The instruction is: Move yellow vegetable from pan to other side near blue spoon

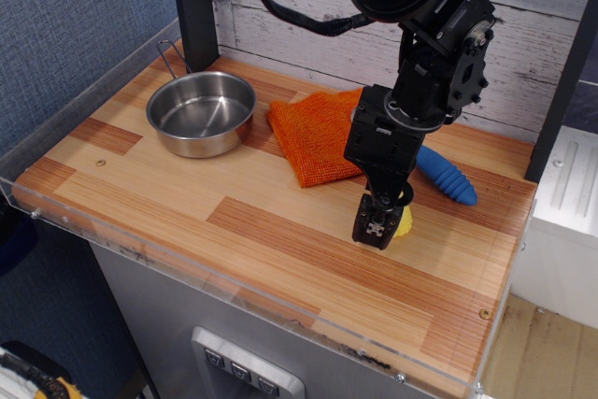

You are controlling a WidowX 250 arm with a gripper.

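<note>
The yellow vegetable (403, 222), a small toy corn cob, shows only as a yellow edge behind my gripper (377, 228), low over the wooden table at the right. The jaws are closed around it. The blue spoon (445, 175) lies just behind and to the right, its ribbed blue handle showing and its metal bowl hidden behind my arm. The steel pan (201, 111) stands empty at the back left, its wire handle pointing to the rear.
An orange cloth (319, 135) lies between the pan and the spoon. A black post (194, 7) stands behind the pan. A clear plastic rim (187, 266) runs along the table's front and left edges. A white block (568, 184) stands off the right edge.
</note>
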